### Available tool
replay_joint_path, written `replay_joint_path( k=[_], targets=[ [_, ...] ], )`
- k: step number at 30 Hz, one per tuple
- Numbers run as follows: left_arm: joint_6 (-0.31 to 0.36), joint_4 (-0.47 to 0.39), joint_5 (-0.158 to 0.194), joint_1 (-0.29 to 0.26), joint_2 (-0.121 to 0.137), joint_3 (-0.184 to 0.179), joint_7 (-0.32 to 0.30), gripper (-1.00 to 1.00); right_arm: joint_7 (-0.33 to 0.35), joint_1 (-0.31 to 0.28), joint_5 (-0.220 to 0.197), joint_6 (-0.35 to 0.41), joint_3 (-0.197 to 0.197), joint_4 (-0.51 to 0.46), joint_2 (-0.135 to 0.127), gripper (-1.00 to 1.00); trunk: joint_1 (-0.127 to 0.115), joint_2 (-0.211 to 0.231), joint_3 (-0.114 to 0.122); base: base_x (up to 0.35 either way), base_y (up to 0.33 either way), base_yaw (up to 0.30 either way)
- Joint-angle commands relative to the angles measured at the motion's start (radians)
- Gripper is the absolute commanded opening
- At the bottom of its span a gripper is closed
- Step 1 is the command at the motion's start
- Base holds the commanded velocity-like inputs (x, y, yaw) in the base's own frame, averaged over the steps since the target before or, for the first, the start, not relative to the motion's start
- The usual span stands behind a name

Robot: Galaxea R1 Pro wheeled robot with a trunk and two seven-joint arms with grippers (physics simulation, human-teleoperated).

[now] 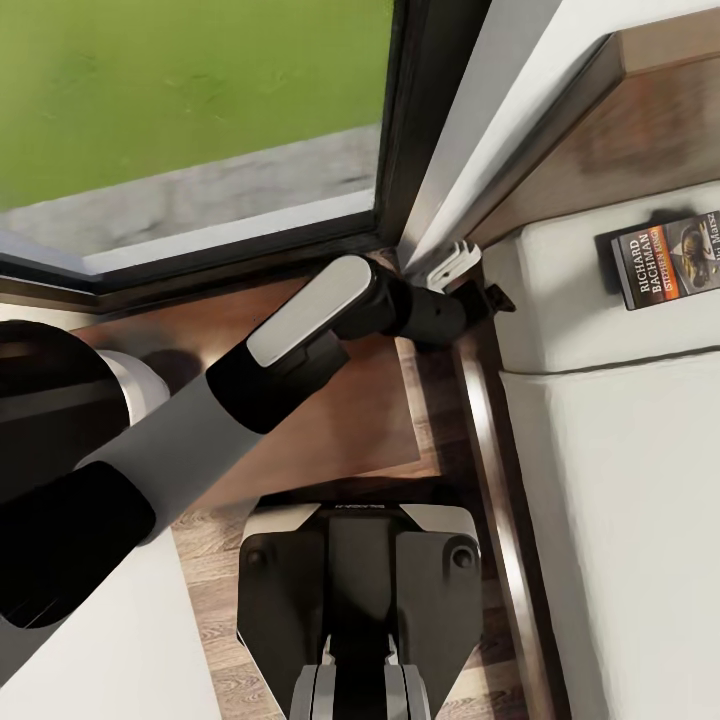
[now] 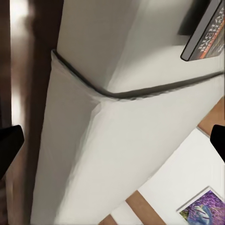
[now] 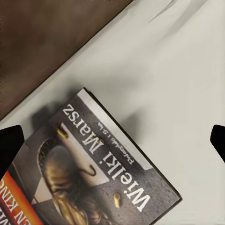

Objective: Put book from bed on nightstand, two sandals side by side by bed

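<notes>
The book (image 1: pixel 668 260), dark-covered with white "RICHARD BACHMAN" lettering, lies flat on the pale bed (image 1: pixel 620 480) near the wooden headboard (image 1: pixel 640 120). My right gripper (image 3: pixel 112 143) is open, hovering close over the book (image 3: pixel 93 173), and its fingertips (image 3: pixel 10 146) stand wide apart. My left gripper (image 1: pixel 488 292) reaches over the nightstand (image 1: pixel 350 420) to the mattress corner. It is open (image 2: pixel 112 140), facing the mattress side (image 2: pixel 93 154), with the book (image 2: pixel 206 33) off to one edge. The sandals are out of view.
A dark-framed glass opening (image 1: pixel 400 120) with grass outside stands just behind the nightstand. The bed's dark wooden frame rail (image 1: pixel 490 470) runs between nightstand and mattress. My base (image 1: pixel 350 600) sits on the wood-plank floor (image 1: pixel 210 560). A framed picture (image 2: pixel 201 211) hangs on the white wall.
</notes>
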Motion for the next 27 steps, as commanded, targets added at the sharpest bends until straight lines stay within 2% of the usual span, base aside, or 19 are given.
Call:
replay_joint_path(
  k=[1,17,27],
  targets=[
    [0.002,0.0,0.004,-0.001,0.0,0.0,0.005,1.0,0.002,-0.001,-0.001,0.007,-0.003,0.0,0.0,1.0,0.0,-0.001,-0.001,0.0,0.0,0.0],
    [-0.01,-0.071,-0.004,0.053,0.0,-0.003,0.014,1.0,0.003,0.002,-0.001,-0.013,-0.003,0.022,0.004,1.0,0.0,-0.001,-0.001,0.0,0.0,0.0],
    [-0.012,-0.127,-0.009,0.085,0.0,0.001,0.071,1.0,0.003,0.003,-0.001,-0.022,-0.003,0.03,0.005,1.0,0.0,-0.001,-0.001,0.0,0.0,0.0]
  ],
)
